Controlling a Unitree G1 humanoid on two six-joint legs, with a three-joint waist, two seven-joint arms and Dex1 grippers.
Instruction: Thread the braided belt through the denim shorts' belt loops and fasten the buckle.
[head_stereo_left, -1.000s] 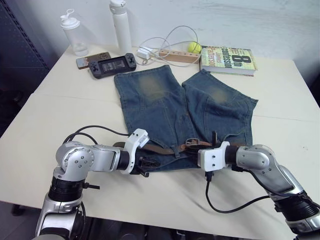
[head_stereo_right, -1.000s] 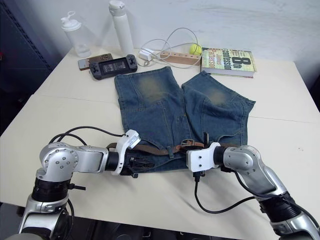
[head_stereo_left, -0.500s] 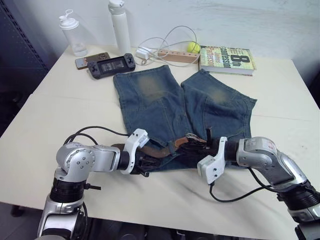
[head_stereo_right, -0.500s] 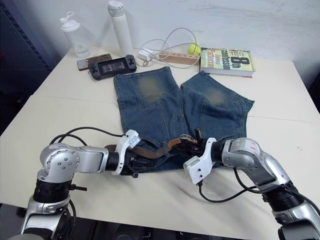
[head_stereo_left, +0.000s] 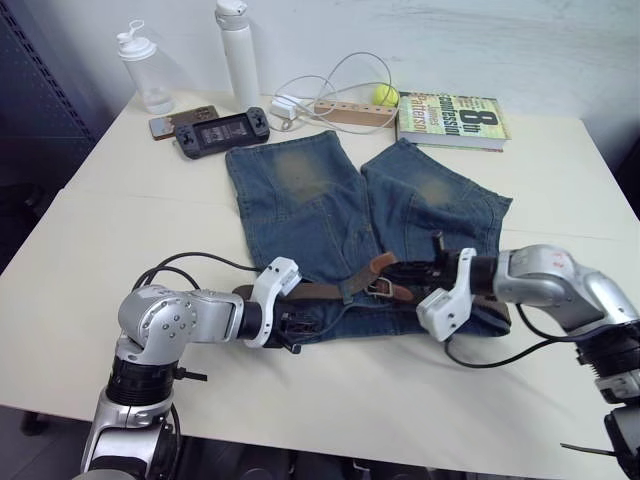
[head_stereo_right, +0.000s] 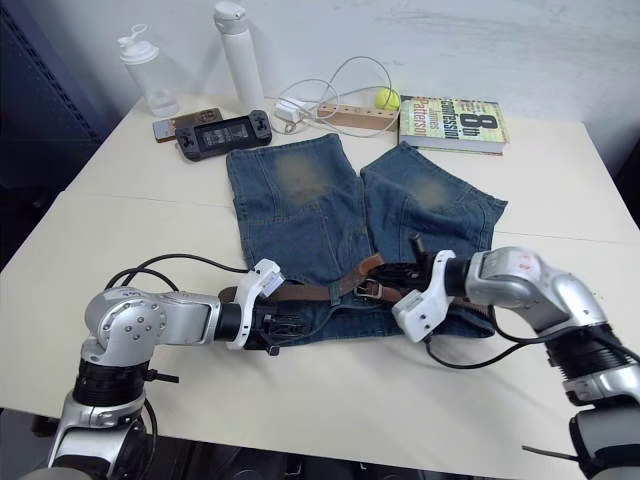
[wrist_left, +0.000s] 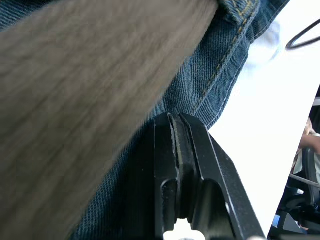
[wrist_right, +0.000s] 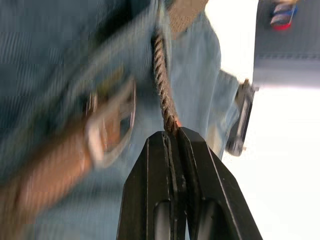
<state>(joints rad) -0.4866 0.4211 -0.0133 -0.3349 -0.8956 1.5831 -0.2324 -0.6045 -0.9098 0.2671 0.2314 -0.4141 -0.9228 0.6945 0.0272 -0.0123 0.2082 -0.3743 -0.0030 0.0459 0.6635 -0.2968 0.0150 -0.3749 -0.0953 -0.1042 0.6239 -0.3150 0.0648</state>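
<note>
The faded blue denim shorts (head_stereo_left: 300, 200) lie flat on the table, waistband nearest me. The dark-brown braided belt (head_stereo_left: 318, 292) runs along the left half of the waistband and under a belt loop (head_stereo_left: 346, 291). Its tan tip (head_stereo_left: 383, 262) rises off the cloth beside the silver buckle (head_stereo_left: 379, 288). My right gripper (head_stereo_left: 400, 272) is shut on a braided strand (wrist_right: 162, 85) of the belt, right by the buckle (wrist_right: 111, 127). My left gripper (head_stereo_left: 298, 328) is shut on the denim (wrist_left: 220, 75) at the waistband's left end, with the belt (wrist_left: 90, 100) right beside it.
Along the table's far edge stand two bottles (head_stereo_left: 240, 55), a phone and a game console (head_stereo_left: 222, 130), a wooden block (head_stereo_left: 352, 112) with a white cable and a yellow ball (head_stereo_left: 382, 94), and a book (head_stereo_left: 452, 118). Black wrist cables (head_stereo_left: 190, 262) trail on the table (head_stereo_left: 120, 220).
My right gripper has moved up from the waistband, drawing the belt end with it; the tan tip now stands up. The left gripper has stayed put.
</note>
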